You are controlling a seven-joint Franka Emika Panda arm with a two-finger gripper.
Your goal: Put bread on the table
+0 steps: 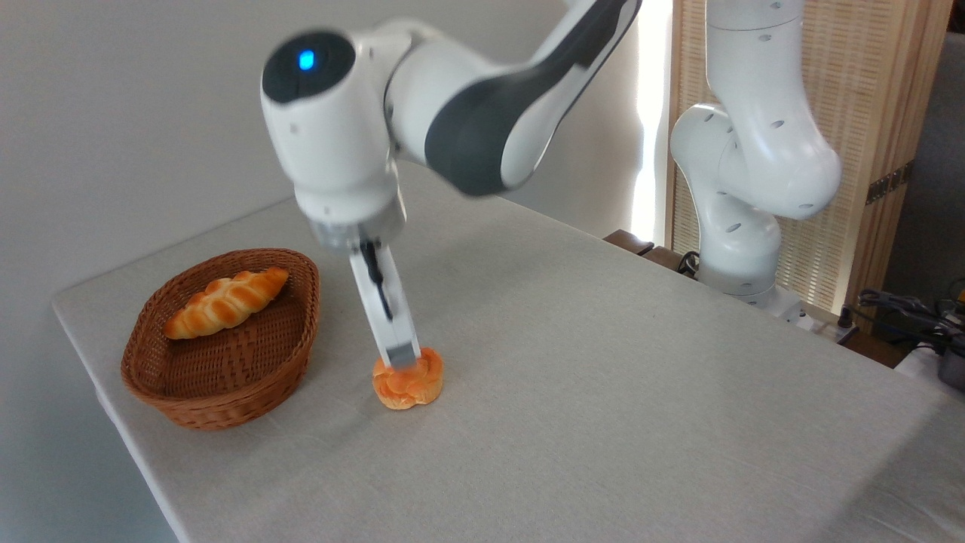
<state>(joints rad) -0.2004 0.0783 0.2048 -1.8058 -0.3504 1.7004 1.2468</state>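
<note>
On table (603, 377) | bread (408, 385) upright, round, knot up | hand (403, 354) above, gripper open

Glossy orange knotted bread (408, 385), upright on grey table (603, 392)

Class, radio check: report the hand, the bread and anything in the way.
Hand just above bread, gripper open. Bread resting on table, right of basket. Loaf in basket. Nothing in the way.

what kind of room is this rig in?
Likely a lab or office corner staged as a dining setup: cloth-covered grey-beige table, brown wicker basket, wooden slatted screen, loose cables at right.
</note>
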